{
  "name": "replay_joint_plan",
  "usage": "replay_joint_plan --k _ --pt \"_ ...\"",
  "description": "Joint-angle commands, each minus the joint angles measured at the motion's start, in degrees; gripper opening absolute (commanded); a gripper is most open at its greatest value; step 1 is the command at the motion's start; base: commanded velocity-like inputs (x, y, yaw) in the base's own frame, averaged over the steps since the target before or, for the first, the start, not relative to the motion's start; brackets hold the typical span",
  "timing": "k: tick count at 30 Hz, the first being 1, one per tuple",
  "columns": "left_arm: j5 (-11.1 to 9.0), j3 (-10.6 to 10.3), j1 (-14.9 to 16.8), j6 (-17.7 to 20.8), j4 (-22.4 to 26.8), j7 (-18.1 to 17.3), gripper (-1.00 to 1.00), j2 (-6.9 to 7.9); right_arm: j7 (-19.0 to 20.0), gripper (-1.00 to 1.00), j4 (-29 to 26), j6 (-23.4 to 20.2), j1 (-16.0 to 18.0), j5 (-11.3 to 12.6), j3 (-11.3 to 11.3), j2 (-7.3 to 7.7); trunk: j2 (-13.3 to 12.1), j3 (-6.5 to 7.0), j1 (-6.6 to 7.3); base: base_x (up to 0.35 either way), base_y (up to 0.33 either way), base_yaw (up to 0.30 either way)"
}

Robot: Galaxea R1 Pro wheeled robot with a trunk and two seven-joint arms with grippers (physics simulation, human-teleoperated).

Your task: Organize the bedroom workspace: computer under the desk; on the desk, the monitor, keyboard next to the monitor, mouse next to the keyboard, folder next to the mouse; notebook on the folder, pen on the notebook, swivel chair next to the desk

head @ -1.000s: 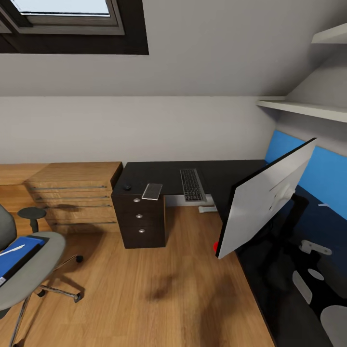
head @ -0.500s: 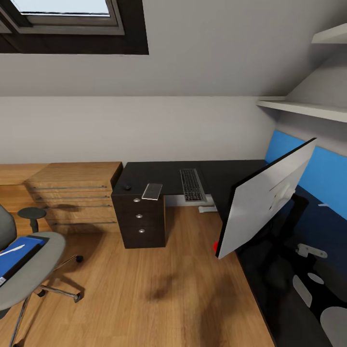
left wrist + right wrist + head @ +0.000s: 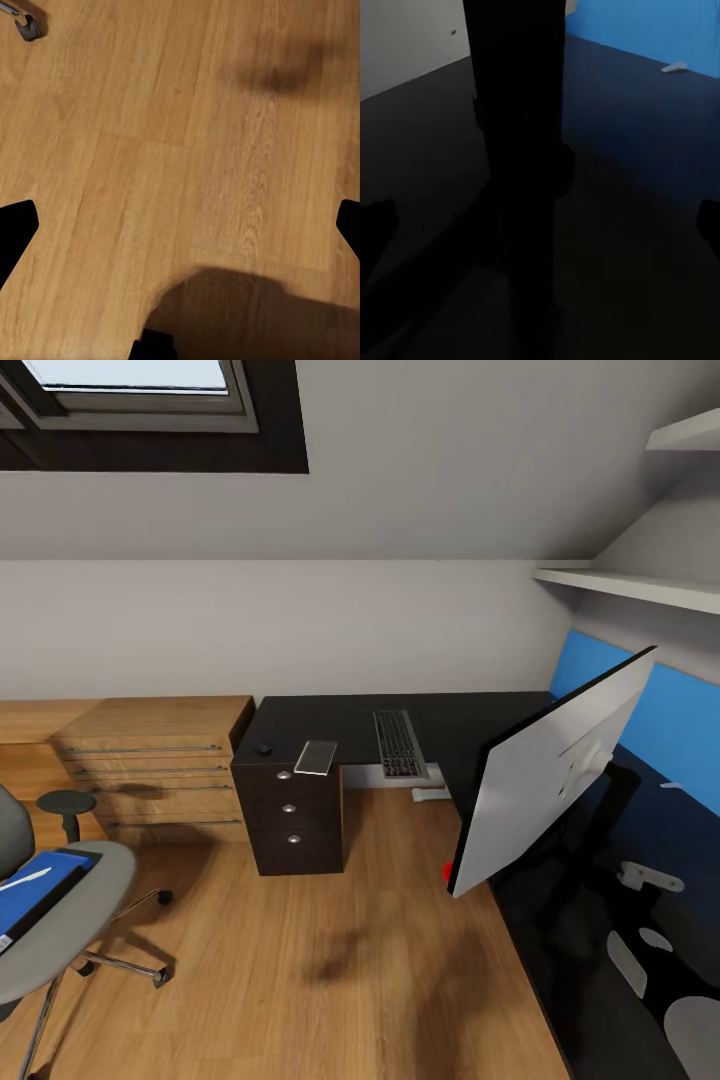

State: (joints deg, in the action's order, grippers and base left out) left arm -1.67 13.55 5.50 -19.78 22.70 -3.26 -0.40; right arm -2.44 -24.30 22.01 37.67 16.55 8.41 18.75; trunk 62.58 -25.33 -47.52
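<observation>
Monitor (image 3: pixel 545 775), a wide thin light-grey flat screen, is tilting on the black L-shaped desk (image 3: pixel 340 720) at right, the slim silver-grey keyboard (image 3: pixel 399 743) lying beyond it, both claws spreading wide, pinching nothing.

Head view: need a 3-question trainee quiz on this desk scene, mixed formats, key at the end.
1. True or false: the folder lies on the swivel chair.
2. Multiple choice: the keyboard rests on A) the floor, B) the desk, C) the wooden drawer unit.
3. Fill in: the thin white item lying on top of the folder is the ___.

Key: 1 true. 2 B. 3 pen.
</observation>
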Motion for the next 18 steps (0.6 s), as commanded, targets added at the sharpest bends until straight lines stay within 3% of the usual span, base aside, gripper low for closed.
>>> replay_joint_plan --k 1,18 --pt "-0.17 0.29 0.04 -0.14 -0.02 -0.34 1.00 -0.04 -0.02 1.00 0.04 0.48 0.04 0.39 -0.14 0.01 0.04 -0.06 0.00 0.000 0.000 0.000" --pt "-0.10 0.25 0.04 -0.16 -0.02 -0.35 1.00 -0.12 0.00 1.00 0.04 0.98 0.04 0.38 -0.24 -0.08 0.04 -0.06 0.00 0.000 0.000 0.000"
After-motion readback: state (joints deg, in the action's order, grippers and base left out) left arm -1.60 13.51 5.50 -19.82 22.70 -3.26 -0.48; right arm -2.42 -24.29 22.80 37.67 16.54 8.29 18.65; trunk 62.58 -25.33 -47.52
